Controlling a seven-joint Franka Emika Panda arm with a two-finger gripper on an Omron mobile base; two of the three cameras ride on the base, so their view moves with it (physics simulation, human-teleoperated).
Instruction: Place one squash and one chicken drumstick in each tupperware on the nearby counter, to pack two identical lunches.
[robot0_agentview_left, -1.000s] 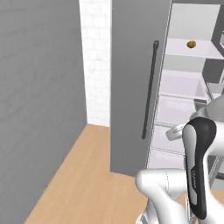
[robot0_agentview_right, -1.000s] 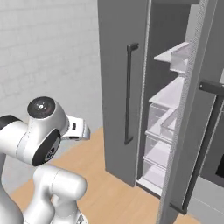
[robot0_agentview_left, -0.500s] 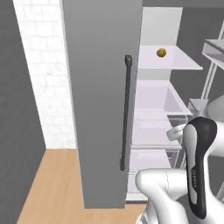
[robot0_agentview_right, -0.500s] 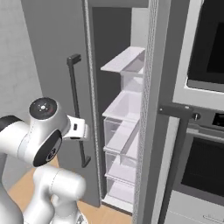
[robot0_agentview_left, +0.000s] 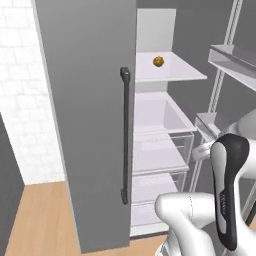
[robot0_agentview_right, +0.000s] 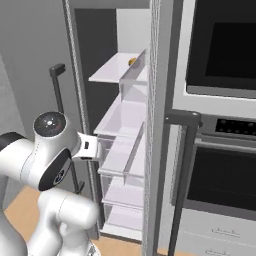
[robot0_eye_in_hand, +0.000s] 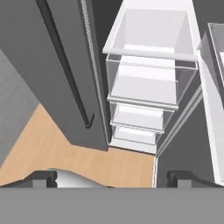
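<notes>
From my left camera I see a small lumpy yellow squash on the top white fridge shelf, my right camera shows it there too, and my hand camera shows my claw wide and empty, so nothing is packed yet.

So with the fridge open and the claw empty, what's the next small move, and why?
Probably raise the open claw toward the top shelf, because a small yellow lumpy thing, likely a squash, sits there while the claw points down at the lower drawers.
</notes>
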